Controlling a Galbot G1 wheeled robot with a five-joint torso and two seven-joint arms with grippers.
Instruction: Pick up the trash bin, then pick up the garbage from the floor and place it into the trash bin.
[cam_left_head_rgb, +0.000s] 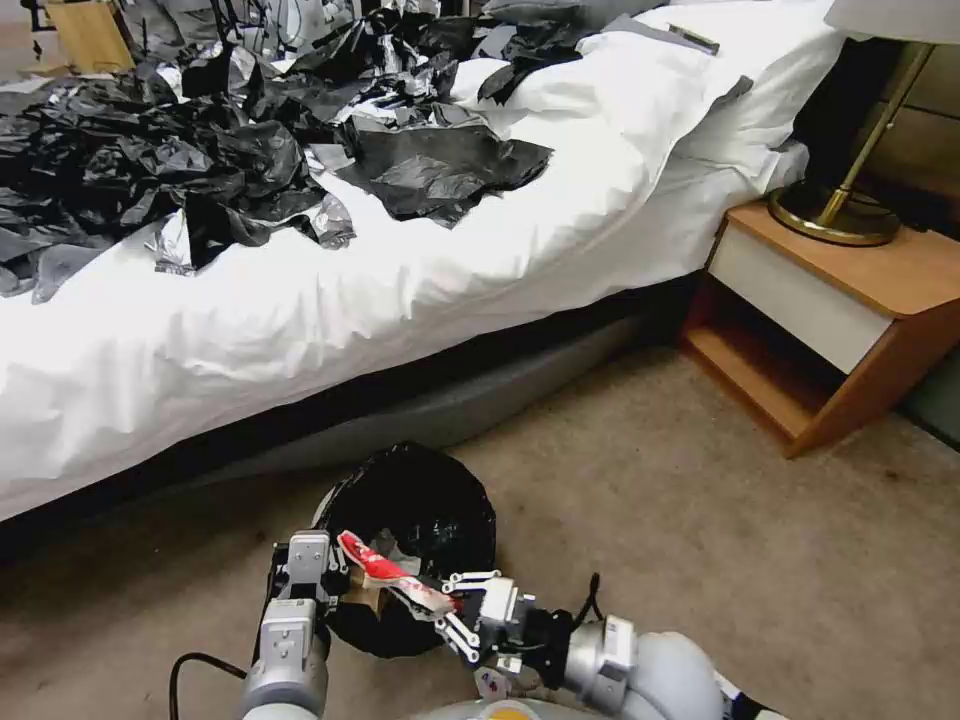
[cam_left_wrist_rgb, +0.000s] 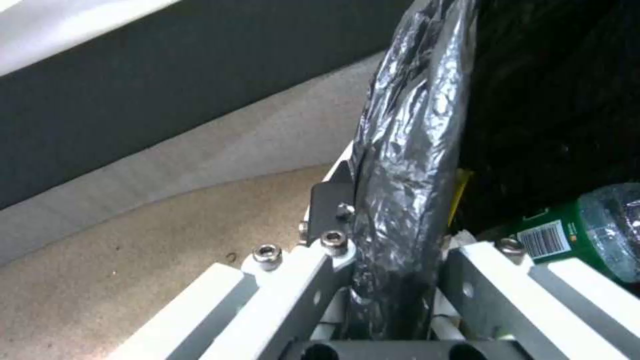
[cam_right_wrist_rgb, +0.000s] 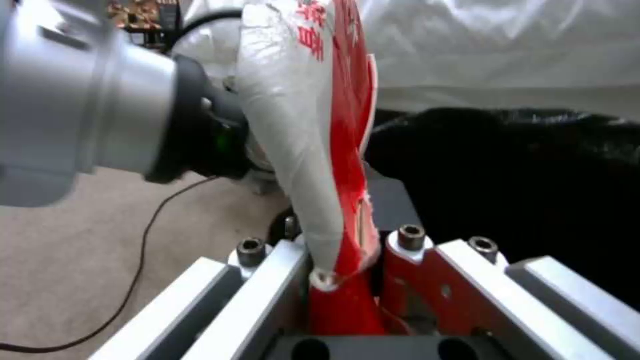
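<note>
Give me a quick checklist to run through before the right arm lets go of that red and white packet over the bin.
1. Left gripper clamped on the trash bin rim: ok, liner and wall are pinched between its fingers.
2. Right gripper holds the red-white packet: ok, shut on its end.
3. Packet above the bin opening: mostly ok; the head view shows it held over the opening, one end close to the left gripper.
4. Room inside the bin: ok, a green-labelled bottle lies there with dark space around it.
5. Bin lifted off the carpet: cannot tell.
</note>
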